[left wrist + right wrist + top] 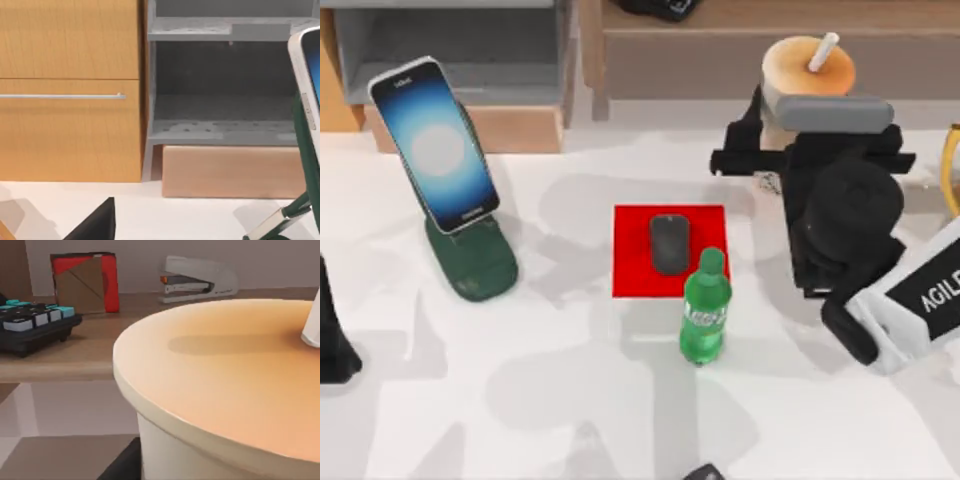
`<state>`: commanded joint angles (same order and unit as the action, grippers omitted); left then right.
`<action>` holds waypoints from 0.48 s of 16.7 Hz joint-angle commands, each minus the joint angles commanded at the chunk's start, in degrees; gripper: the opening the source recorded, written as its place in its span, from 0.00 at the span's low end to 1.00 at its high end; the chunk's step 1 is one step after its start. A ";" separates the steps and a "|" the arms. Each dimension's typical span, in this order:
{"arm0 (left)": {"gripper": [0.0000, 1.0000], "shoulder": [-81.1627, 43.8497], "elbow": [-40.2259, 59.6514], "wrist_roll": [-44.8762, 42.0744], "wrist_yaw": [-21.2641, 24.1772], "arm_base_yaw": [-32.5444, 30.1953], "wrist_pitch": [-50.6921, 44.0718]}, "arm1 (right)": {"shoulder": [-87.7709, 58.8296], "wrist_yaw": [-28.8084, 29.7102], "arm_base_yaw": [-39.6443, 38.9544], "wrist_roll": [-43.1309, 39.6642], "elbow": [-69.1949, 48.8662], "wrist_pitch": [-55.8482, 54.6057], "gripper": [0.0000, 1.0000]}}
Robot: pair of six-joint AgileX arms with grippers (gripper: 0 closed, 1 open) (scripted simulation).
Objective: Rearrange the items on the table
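The left gripper (335, 350) is sitting parked at the table's (520, 400) left edge, and whether its claw is released or clenched cannot be told. Just right of it, the phone (435, 145) is leaning tilted in a dark green stand (475, 260) near the back left, its screen glowing blue-white; the left wrist view is catching the phone's edge (305, 90) and the stand's leg (280, 220) in front of a wooden and grey shelf unit (150, 100). At the middle, the mouse (669, 243) is lying on a red mat (635, 250), and a green bottle (705, 310) is standing upright at the mat's front right corner, touching or overlapping its edge. Farther right, near the back, the right gripper (775, 150) is reaching against the side of the cup (805, 70), whose white straw (822, 52) is sticking up; whether the claw is grasping the cup cannot be told. The right wrist view is looking across the cup's tan lid (225, 375) toward a shelf holding a keyboard (35, 322), a red box (87, 282) and a stapler (197, 280)
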<state>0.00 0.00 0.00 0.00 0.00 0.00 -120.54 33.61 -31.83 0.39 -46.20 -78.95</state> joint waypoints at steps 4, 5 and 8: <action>1.00 0.00 0.00 0.00 0.00 0.00 0.00 | 9.33 -1.77 3.54 1.00 -4.43 6.77 0.00; 1.00 0.00 0.00 0.00 0.00 0.00 0.00 | 11.38 -2.36 5.25 1.26 -5.55 9.14 0.00; 1.00 0.00 0.00 0.00 0.00 0.00 0.00 | 15.41 -4.75 11.43 1.86 -9.14 17.03 0.00</action>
<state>0.00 0.00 0.00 0.00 0.00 0.00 -105.13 28.86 -20.40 2.25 -55.34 -61.92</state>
